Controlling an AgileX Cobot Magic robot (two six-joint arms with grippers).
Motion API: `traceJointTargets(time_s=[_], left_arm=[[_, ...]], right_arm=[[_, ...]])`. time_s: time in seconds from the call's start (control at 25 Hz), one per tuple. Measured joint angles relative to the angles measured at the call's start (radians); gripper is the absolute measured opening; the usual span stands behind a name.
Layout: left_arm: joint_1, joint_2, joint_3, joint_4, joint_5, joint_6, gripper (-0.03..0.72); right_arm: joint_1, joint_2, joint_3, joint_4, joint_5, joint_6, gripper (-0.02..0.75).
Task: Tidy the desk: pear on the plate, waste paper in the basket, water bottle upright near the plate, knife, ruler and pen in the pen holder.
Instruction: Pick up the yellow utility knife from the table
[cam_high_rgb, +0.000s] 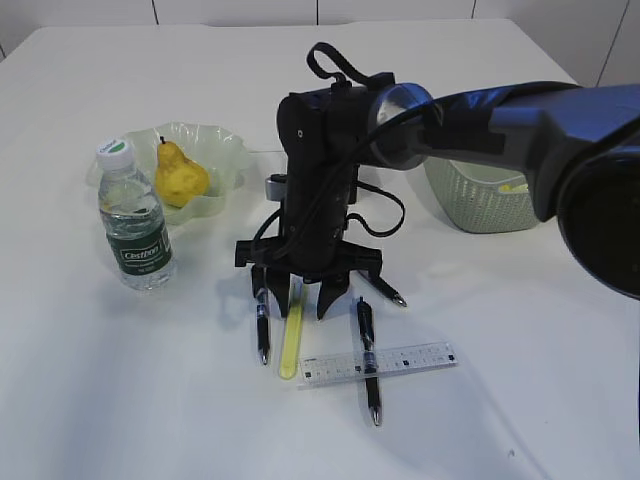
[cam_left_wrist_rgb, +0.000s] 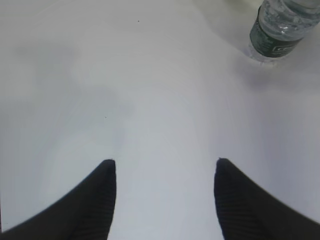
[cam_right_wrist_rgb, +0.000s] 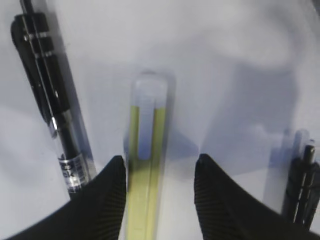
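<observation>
The white table (cam_high_rgb: 520, 380) fills nearly the whole exterior view, matte, with soft grey shadows under the arm. Along the top edge of the frame runs a pale wall with thin dark vertical seams.

In the upper left, the pear (cam_high_rgb: 179, 177) sits in the plate (cam_high_rgb: 226, 150), its stem pointing up. Just in front of the plate and slightly left, the water bottle (cam_high_rgb: 135, 220) stands upright, white cap on. At the right, partly hidden behind the dark arm, is the basket (cam_high_rgb: 480, 205), with a bit of yellow showing inside that I take for the waste paper (cam_high_rgb: 512, 187).

The right gripper (cam_high_rgb: 296, 295) hangs low at the centre of the frame, its jaws partly spread, one to each side of a yellow-green utility knife (cam_high_rgb: 291, 340) lying lengthwise on the table; in the right wrist view the knife's handle passes between the two fingertips (cam_right_wrist_rgb: 112, 190), and I can't tell whether they touch it. A black pen (cam_high_rgb: 262, 325) lies just left of the knife. Another black pen (cam_high_rgb: 368, 360) lies to the right, crossing the transparent ruler (cam_high_rgb: 400, 362). A third pen (cam_high_rgb: 385, 290) pokes out by the right finger.

The left gripper (cam_left_wrist_rgb: 165, 172) hovers over bare table, jaws well apart and empty.
</observation>
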Motion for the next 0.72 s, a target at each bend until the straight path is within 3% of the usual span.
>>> traceJointTargets(time_s=[0.72], left_arm=[[0.0, 0.0, 0.0, 0.0, 0.0, 0.0, 0.436]], right_arm=[[0.0, 0.01, -0.002, -0.018, 0.001, 0.024, 0.365]])
